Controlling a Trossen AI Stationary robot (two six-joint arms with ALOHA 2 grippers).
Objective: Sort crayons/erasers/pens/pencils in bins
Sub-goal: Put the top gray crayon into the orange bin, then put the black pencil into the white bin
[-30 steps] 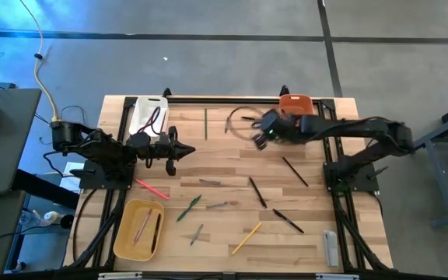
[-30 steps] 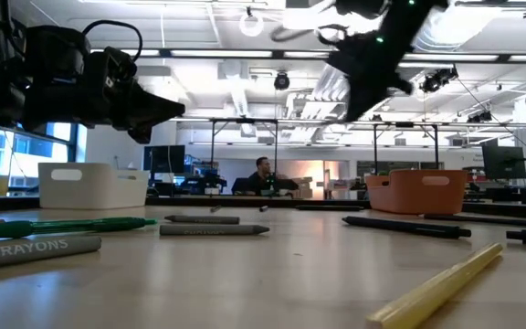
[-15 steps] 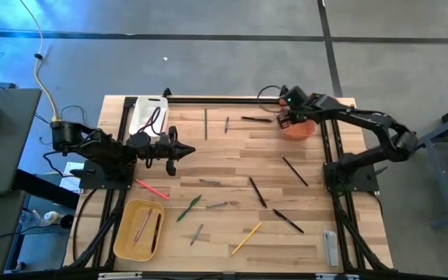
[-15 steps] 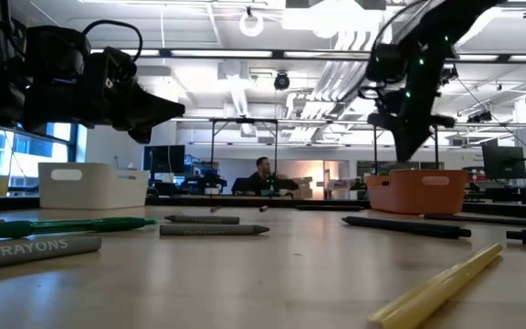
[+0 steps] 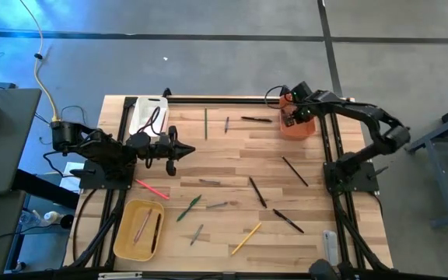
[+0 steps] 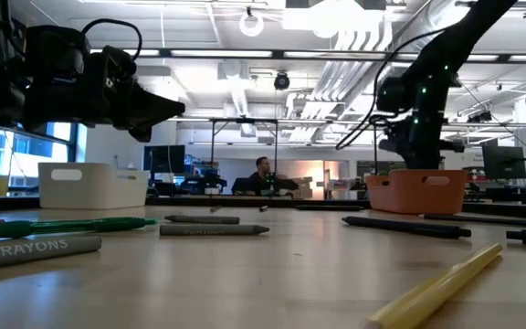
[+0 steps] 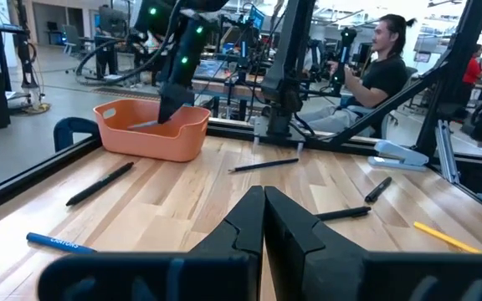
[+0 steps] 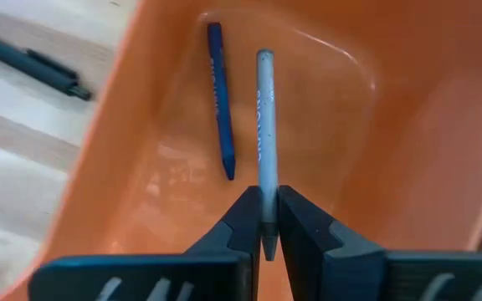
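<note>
So that it drops beside the blue crayon [image 8: 220,100], my right tool [image 8: 264,219] pinches a grey crayon [image 8: 264,125] over the orange bin [image 8: 408,109]; left tool [image 7: 263,219] waits shut above the table [image 5: 232,155].

I can read just one word, "CRAYONS", printed in pale capitals on the grey paper-wrapped crayon [image 6: 33,249] lying on the wooden table [image 6: 272,274].

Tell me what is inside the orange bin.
In the orange bin a blue crayon lies on the floor. The right tool is shut on a grey crayon over it. The floor under the tool is hidden.
</note>
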